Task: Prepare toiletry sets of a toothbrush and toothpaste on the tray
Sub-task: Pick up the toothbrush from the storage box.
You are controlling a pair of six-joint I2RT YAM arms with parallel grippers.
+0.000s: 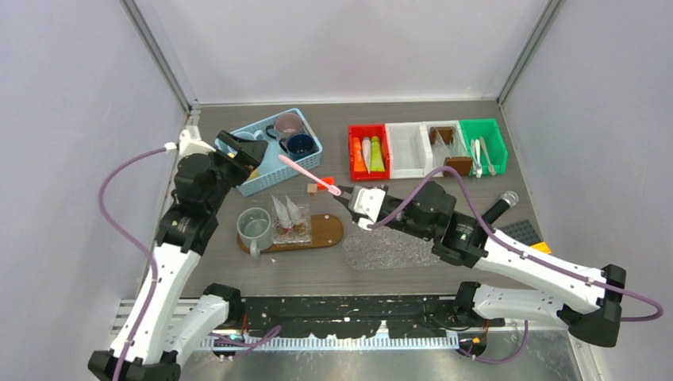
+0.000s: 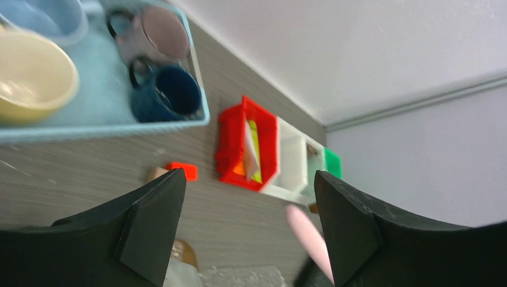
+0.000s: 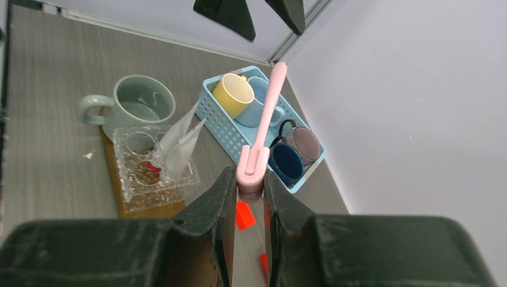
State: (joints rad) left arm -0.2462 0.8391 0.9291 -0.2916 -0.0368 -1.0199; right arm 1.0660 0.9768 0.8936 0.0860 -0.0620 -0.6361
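The right end effector (image 3: 250, 182) is clamped on one end of a slim pink plastic toothbrush (image 3: 267, 110), its two dark fingers pressing the head from either side. The brush juts out ahead of it, held in the air over the grey bench (image 1: 317, 274) and touching nothing else. Its free end points toward the left end effector (image 2: 248, 179), whose jaws stand wide apart with nothing between them. That end effector hangs by the near corner of a light blue perforated plastic basket (image 1: 266, 181), which holds a cream-yellow mug (image 2: 33, 75), a light blue mug (image 2: 48, 15), a mauve mug (image 1: 287, 125) and a navy mug (image 1: 300, 145). Just this side of the basket lies the oval brown wooden tray (image 1: 325, 232). It carries a grey-green ceramic mug (image 1: 254, 225) and, beside it, a clear plastic holder (image 1: 290, 228) with two clear-wrapped pieces standing in it; what they are cannot be told. The toothpaste, orange and green soft tubes (image 1: 369, 155), lies in a red plastic bin (image 1: 353, 155) at the far side, well apart from the tray. The step in hand looks to be delivering the brush to the set on the tray. The next move probably calls for swinging it over the grey-green mug, tipping it upright and letting go inside.
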